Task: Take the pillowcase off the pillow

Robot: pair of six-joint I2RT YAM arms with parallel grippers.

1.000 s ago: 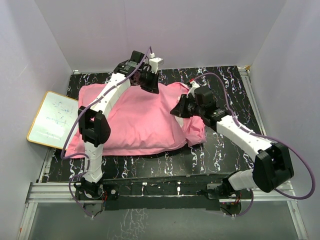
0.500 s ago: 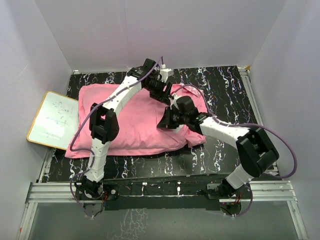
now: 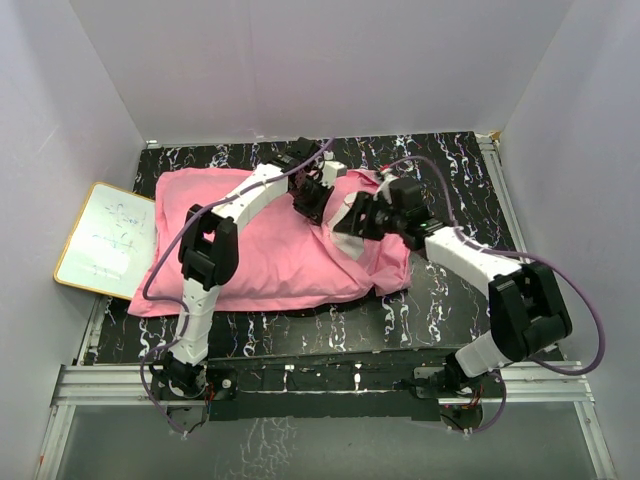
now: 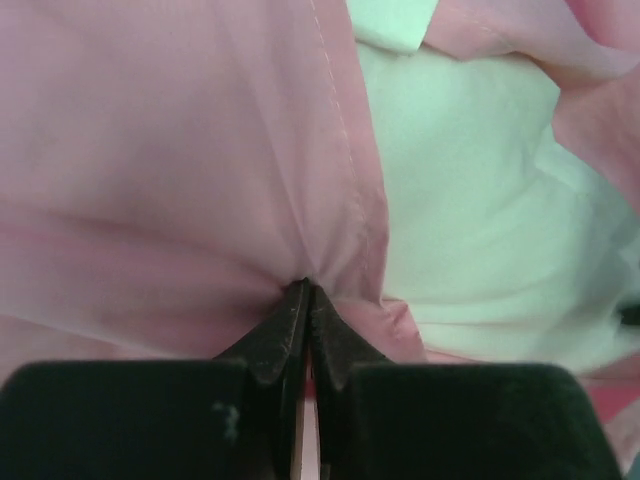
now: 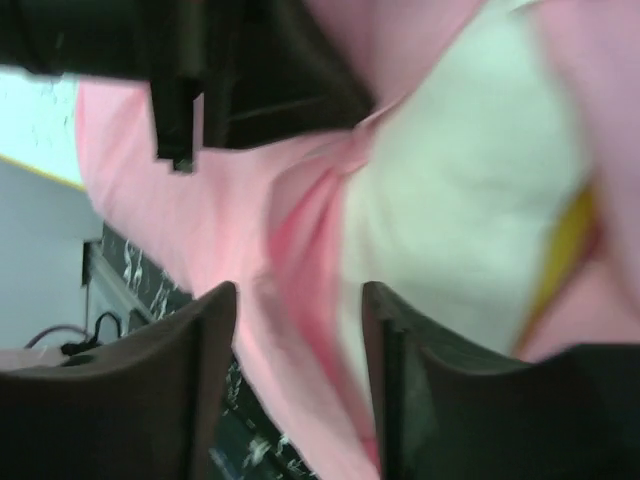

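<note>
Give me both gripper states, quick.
Left gripper: closed, pinching the hem of the pillowcase.
Right gripper: open, holding nothing, its fingers spread in front of the exposed pillow.

The top view looks steeply down from above and behind, far enough to take in the whole counter (image 3: pixel 440 300). The 2 wrist views look down at a slant, pressed very close to the pillowcase (image 4: pixel 180 150). All 3 share its opening, where the white pillow (image 5: pixel 460 180) shows.
</note>
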